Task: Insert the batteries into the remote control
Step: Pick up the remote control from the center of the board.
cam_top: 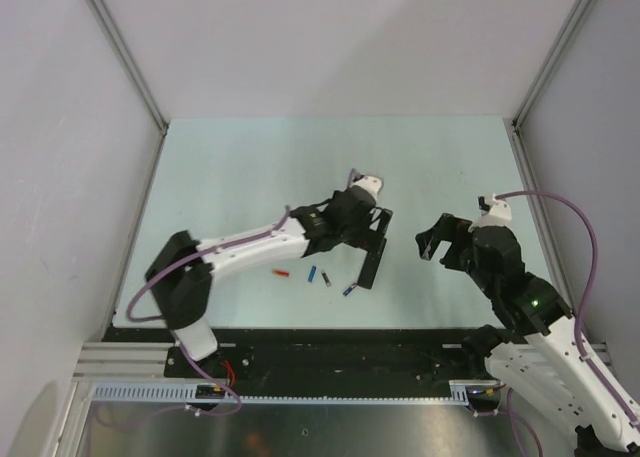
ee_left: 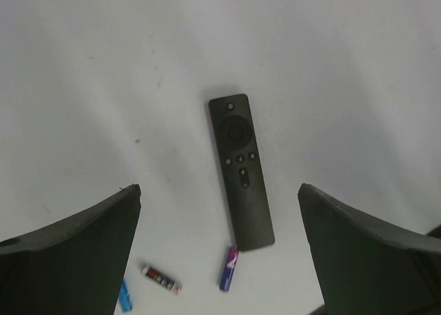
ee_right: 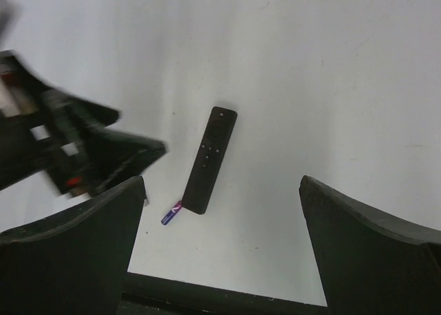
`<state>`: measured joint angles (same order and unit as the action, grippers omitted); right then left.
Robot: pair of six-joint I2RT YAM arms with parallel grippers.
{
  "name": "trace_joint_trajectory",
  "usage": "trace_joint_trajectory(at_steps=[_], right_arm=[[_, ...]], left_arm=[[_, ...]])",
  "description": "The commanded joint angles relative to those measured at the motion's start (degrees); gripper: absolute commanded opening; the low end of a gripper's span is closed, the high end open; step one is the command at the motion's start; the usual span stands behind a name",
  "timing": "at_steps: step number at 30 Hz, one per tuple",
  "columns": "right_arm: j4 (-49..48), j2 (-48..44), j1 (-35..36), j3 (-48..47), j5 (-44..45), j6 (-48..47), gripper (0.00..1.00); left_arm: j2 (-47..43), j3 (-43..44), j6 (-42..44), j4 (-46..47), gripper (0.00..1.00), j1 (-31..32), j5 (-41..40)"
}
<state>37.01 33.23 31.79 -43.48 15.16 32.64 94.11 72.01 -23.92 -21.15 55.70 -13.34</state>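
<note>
The remote control is a slim black bar lying flat on the table with its buttons facing up, also visible from above and in the right wrist view. One blue-purple battery touches its lower end. A second, darker battery lies to its left. My left gripper hovers open over the remote's upper end, holding nothing. My right gripper stands open and empty to the right of the remote.
A small light-blue piece and a small red piece lie left of the batteries. The left arm shows in the right wrist view. The table's black front edge runs close in front of the remote's lower end.
</note>
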Motion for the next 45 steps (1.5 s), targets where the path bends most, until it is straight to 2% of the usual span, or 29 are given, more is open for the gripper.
trace_joint_trajectory(at_steps=[1,5,11,18,25,31,37,40,45], right_arm=[[0.07,-2.29,0.29,-0.64,-1.36,0.49,1.00],[2.09,-2.91,0.38,-0.64,-1.36,0.93,1.00],[2.97,-3.53,0.29,-0.72,-0.92,0.84,1.00],[2.89,-3.09,0.38,-0.64,-0.83,0.93,1.00],[2.80,-2.38,0.38,-0.72,-0.92,1.02,1.00],[2.97,-3.00,0.46,-0.64,-0.92,1.11,1.00],[2.80,-3.53,0.46,-0.64,-1.18,1.28,1.00],[2.80,-3.61,0.46,-0.64,-1.27,1.46,1.00],[2.45,-3.97,0.38,-0.72,-1.80,1.81,1.00]], left_arm=[[10.19,8.05,3.09,-0.12,1.00,0.89,0.78],[16.89,14.55,4.23,-1.18,1.00,2.04,0.51],[24.18,19.48,5.20,-3.55,0.99,2.83,-2.04],[27.09,20.37,6.35,-5.04,0.87,2.83,-2.48],[28.50,19.22,5.29,-5.40,0.82,2.74,-2.92],[29.82,19.58,5.20,-5.40,0.75,2.83,-1.07],[30.52,19.05,5.03,-5.31,0.63,2.74,0.07],[30.70,18.70,5.11,-5.31,0.48,2.74,0.51],[28.08,17.64,4.76,-5.31,0.31,2.74,-0.19]])
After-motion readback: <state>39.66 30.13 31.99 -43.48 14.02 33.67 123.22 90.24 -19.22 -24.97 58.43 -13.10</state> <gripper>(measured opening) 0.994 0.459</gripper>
